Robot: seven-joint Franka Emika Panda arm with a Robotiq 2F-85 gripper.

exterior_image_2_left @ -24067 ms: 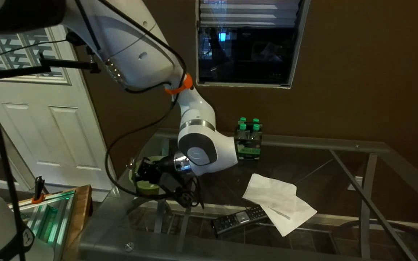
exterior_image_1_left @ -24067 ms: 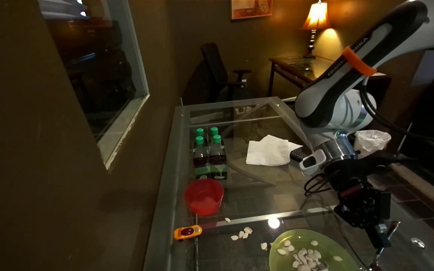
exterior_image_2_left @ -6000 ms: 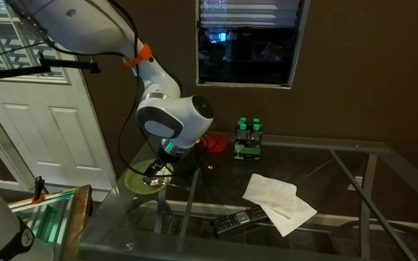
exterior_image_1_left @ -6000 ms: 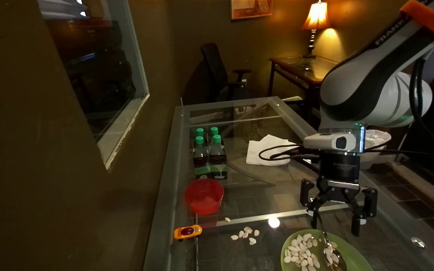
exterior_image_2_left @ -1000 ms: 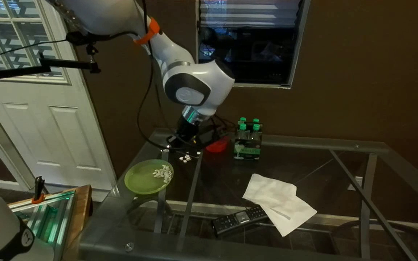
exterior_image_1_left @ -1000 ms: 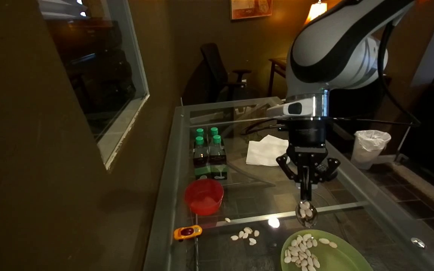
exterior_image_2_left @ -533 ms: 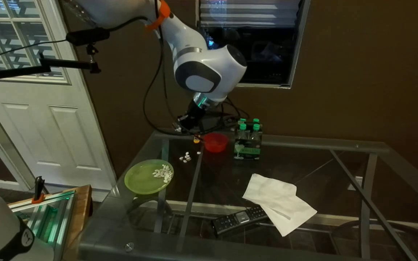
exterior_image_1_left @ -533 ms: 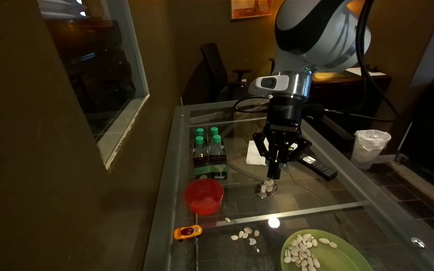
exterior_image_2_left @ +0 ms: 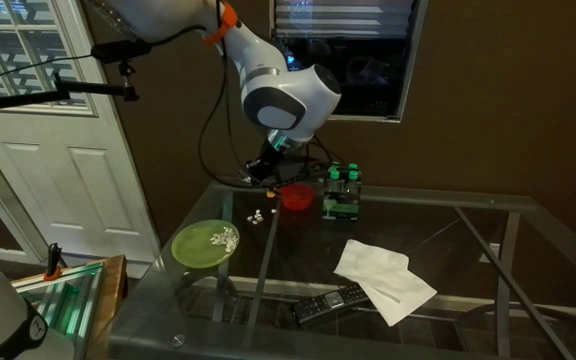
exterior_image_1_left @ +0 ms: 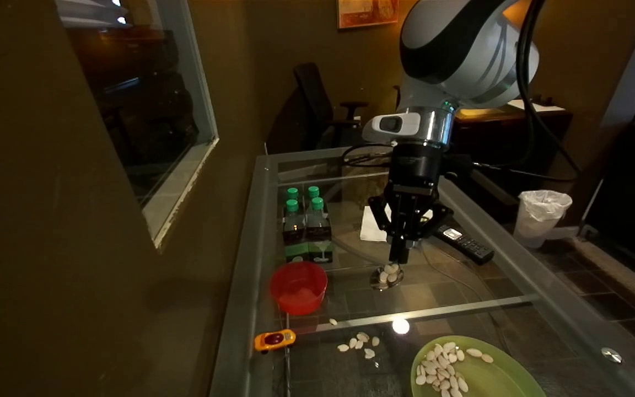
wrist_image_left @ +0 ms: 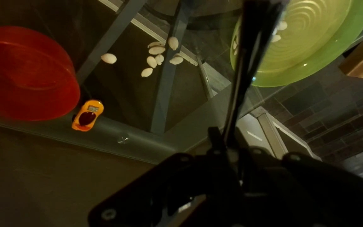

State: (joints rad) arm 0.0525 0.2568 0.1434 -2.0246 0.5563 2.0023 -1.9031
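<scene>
My gripper [exterior_image_1_left: 398, 255] is shut on the handle of a metal spoon [exterior_image_1_left: 376, 280] and holds it above the glass table. Several white seeds [exterior_image_1_left: 391, 270] lie in the spoon's bowl. The dark spoon handle [wrist_image_left: 246, 63] runs up from the fingers in the wrist view. A red bowl [exterior_image_1_left: 299, 288] stands left of the spoon, apart from it; it also shows in the wrist view [wrist_image_left: 27, 72]. A green plate [exterior_image_1_left: 496, 372] with a heap of seeds [exterior_image_1_left: 440, 368] is at the near right. In an exterior view the arm and cables hide most of the gripper [exterior_image_2_left: 250, 175].
Loose seeds [exterior_image_1_left: 359, 341] lie on the table between bowl and plate. A yellow toy car [exterior_image_1_left: 274, 340] is near the bowl. A pack of green-capped bottles [exterior_image_1_left: 307, 234] stands behind the bowl. White paper [exterior_image_2_left: 383, 280] and a black remote [exterior_image_2_left: 330, 302] lie farther along.
Six seconds ago the gripper was open at the spoon in the plate. It then shut on the spoon, rose with seeds and moved toward the red bowl. It barely moved this last half second.
</scene>
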